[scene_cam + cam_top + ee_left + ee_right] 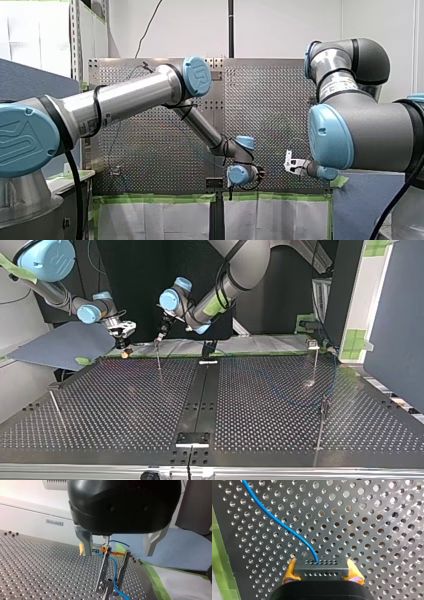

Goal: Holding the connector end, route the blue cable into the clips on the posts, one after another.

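Observation:
In the right wrist view my right gripper (pixel 322 573) is shut on the black connector (pixel 321 566), which sits between its yellow pads (pixel 289 573). The blue cable (pixel 284 526) runs from the connector out over the perforated table. In the left wrist view my left gripper (pixel 118 553) is open, with its metal fingers (pixel 85 542) standing wide either side of a clip post (pixel 103 570). The blue cable (pixel 115 567) passes down between the post's two metal strips. In the top view my left gripper (pixel 159 337) hangs over that post (pixel 158 357), and my right gripper (pixel 125 351) is just to its left.
More thin posts stand on the table, at the top view's right (pixel 316 362), lower right (pixel 322 425) and left (pixel 55 405). Blue cable (pixel 334 382) lies faintly near the right-hand posts. Green tape (pixel 260 354) lines the table's far edge, and a grey sheet (pixel 65 345) lies beyond the corner.

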